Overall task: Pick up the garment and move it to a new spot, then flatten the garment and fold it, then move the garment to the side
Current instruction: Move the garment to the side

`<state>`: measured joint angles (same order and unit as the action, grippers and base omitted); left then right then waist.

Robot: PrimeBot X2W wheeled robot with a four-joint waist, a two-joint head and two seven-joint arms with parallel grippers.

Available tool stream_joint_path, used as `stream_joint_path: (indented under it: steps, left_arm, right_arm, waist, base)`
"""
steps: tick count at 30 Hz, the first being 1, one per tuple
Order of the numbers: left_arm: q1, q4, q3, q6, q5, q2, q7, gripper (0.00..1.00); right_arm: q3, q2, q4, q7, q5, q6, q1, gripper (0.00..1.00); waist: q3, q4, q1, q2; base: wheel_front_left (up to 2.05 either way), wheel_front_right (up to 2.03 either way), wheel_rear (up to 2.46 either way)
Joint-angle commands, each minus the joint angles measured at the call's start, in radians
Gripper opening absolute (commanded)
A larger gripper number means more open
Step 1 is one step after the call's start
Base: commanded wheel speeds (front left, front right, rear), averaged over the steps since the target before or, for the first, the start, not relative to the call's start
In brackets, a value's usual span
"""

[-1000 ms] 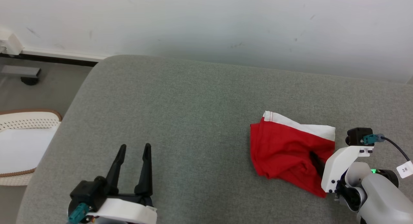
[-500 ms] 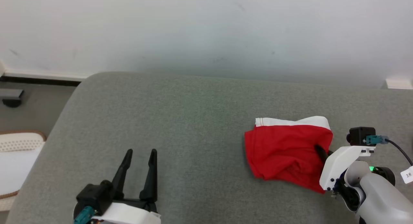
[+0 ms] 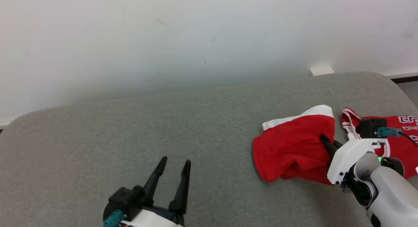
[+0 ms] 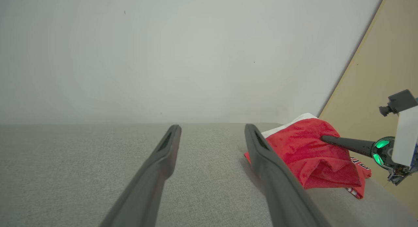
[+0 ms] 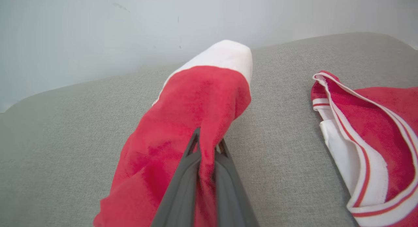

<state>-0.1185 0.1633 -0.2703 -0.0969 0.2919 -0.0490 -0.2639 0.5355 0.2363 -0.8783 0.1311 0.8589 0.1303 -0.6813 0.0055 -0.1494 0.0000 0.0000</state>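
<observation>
The garment (image 3: 294,145) is a crumpled red piece with a white band, held up by my right gripper over the right part of a grey cushioned surface (image 3: 196,122). My right gripper (image 3: 324,138) is shut on a raised fold at the garment's right edge. The right wrist view shows the red cloth (image 5: 196,103) pinched between the two closed fingers of that gripper (image 5: 209,137) and draped over them. Low at centre left, my left gripper (image 3: 175,160) stands open above bare cushion with nothing in it. In the left wrist view its fingers (image 4: 212,127) are spread, with the garment (image 4: 310,148) off to the right.
A second red jersey (image 3: 401,138) with white trim and lettering lies on the cushion just right of the garment, seen close in the right wrist view as the jersey (image 5: 375,122). A pale wall runs along the back. The cushion's rounded edge is at far right.
My right gripper has shut on the garment's fold and the cloth has bunched up around it. The head camera has turned right, bringing the second jersey into view. The left gripper stays open.
</observation>
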Motion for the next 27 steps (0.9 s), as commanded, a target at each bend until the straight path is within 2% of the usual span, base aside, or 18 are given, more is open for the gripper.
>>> stream_joint_path:
  steps: [1,8,15,20,27]
  left_arm:
    - [-0.007,0.009,-0.019,-0.002,0.014,-0.003,0.0,1.0]
    - [-0.04,0.03,-0.088,0.001,0.017,-0.004,0.0,1.0]
    - [-0.081,0.047,-0.112,-0.002,-0.009,-0.004,0.0,1.0]
    - [-0.117,0.066,-0.117,-0.006,-0.033,-0.011,0.0,1.0]
    - [-0.173,0.071,-0.115,-0.005,-0.067,-0.036,0.001,1.0]
  right_arm:
    - [0.006,0.012,0.015,-0.002,0.01,0.0,0.008,0.0]
    - [0.022,0.031,0.066,-0.01,0.048,0.0,0.011,0.0]
    - [0.026,0.065,0.109,-0.022,0.08,0.0,-0.011,0.0]
    - [0.07,0.157,0.149,-0.001,0.062,0.0,-0.062,0.0]
    - [0.157,0.35,0.188,0.007,0.034,0.0,-0.15,0.0]
  waist:
    - [0.0,-0.083,0.0,0.0]
    - [0.03,-0.175,0.0,0.0]
    - [0.089,-0.185,0.0,0.0]
    - [0.174,-0.153,0.0,0.0]
    - [0.307,-0.101,0.0,0.0]
  base:
    - [0.0,0.0,0.0]
    - [0.0,0.0,0.0]
    - [0.0,0.0,0.0]
    - [0.0,0.0,0.0]
    - [0.0,0.0,0.0]
